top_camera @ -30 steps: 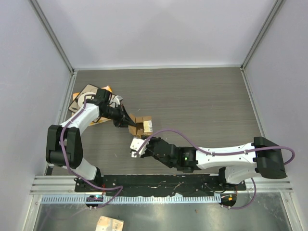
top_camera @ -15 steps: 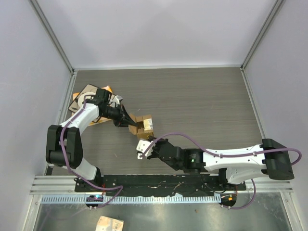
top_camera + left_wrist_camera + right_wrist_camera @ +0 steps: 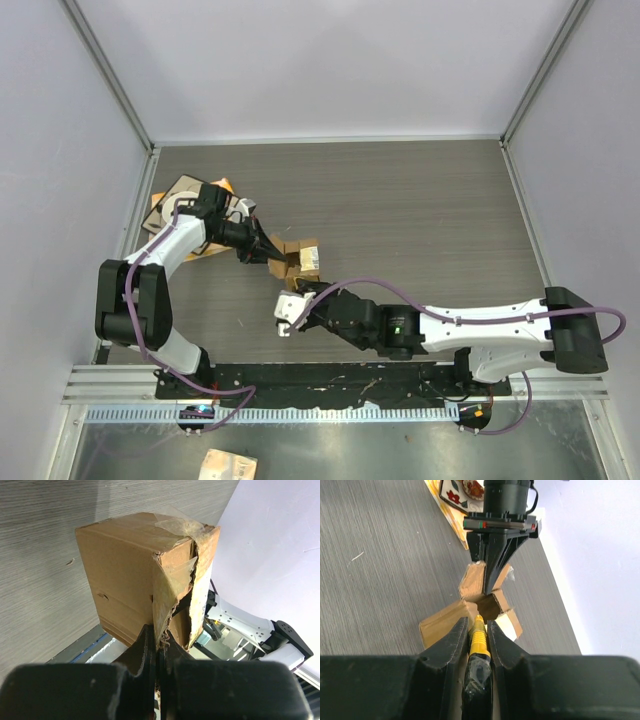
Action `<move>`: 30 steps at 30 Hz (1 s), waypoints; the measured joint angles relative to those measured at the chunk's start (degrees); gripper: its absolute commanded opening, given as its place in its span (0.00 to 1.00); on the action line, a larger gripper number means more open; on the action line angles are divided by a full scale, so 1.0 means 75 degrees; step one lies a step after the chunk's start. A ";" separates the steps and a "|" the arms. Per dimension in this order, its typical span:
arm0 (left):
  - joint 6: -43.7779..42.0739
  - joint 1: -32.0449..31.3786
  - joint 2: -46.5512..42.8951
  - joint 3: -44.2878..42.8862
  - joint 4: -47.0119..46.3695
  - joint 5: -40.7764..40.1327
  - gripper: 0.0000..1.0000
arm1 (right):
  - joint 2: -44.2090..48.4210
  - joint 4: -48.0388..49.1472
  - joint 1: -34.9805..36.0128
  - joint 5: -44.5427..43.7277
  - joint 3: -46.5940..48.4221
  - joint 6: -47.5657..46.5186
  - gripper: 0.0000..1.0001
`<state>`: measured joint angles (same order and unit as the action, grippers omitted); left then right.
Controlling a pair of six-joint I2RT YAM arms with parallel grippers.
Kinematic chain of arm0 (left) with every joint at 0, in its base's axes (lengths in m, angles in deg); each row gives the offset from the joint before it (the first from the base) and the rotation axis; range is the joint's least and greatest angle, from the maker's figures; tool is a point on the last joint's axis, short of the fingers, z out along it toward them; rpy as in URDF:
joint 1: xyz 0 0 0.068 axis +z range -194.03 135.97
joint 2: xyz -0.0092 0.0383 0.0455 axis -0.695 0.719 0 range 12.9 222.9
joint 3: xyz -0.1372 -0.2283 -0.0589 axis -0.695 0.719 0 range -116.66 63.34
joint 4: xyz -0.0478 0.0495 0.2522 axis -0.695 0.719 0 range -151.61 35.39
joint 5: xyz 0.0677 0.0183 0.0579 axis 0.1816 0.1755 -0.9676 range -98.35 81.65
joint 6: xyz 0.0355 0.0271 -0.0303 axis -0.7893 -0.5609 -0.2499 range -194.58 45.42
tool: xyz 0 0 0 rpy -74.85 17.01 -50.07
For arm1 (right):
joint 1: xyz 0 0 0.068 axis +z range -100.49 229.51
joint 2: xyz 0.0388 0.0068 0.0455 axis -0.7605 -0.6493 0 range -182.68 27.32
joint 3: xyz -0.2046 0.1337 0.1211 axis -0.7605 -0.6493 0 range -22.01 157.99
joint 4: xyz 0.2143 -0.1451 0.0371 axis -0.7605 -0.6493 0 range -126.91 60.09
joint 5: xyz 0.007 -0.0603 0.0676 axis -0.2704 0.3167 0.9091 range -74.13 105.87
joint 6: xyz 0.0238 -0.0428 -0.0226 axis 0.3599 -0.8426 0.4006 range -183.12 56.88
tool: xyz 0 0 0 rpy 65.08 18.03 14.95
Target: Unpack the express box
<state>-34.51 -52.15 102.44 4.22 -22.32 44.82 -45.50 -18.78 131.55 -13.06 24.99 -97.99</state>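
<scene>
Left of centre on the counter, the left tool is pinched tight on a torn flap of the express box, which sits just to its right. Directly below the box in the overhead view, the right tool is clamped on a yellow utility knife. The knife's long axis points straight ahead at the splayed flaps, its tip apparently at their centre.

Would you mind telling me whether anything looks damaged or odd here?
The express box is torn ragged along one corner edge, tape peeling, where the left claw pinches it. The right claw holds a yellow utility knife at the opening.
</scene>
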 measured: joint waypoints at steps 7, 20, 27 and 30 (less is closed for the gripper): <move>0.0044 0.0000 -0.0003 0.0015 -0.0017 0.0166 0.01 | -0.0184 -0.0012 0.0000 0.0134 0.0233 -0.0347 0.01; 0.0236 0.0000 -0.0195 0.0245 -0.0184 0.0323 0.00 | -0.0242 -0.0408 0.0000 -0.0061 0.0233 -0.0548 0.01; 0.0233 -0.0012 -0.0277 0.0248 -0.0178 0.0353 0.01 | -0.0143 -0.0790 0.0023 -0.0254 0.0233 -0.0536 0.01; 0.0216 -0.0023 -0.0277 0.0245 -0.0137 0.0460 0.00 | 0.0023 -0.0903 0.0044 -0.0309 0.0230 -0.0501 0.01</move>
<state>-32.89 -52.32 100.36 6.06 -23.35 48.27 -45.33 -25.55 131.88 -15.37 26.72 -101.75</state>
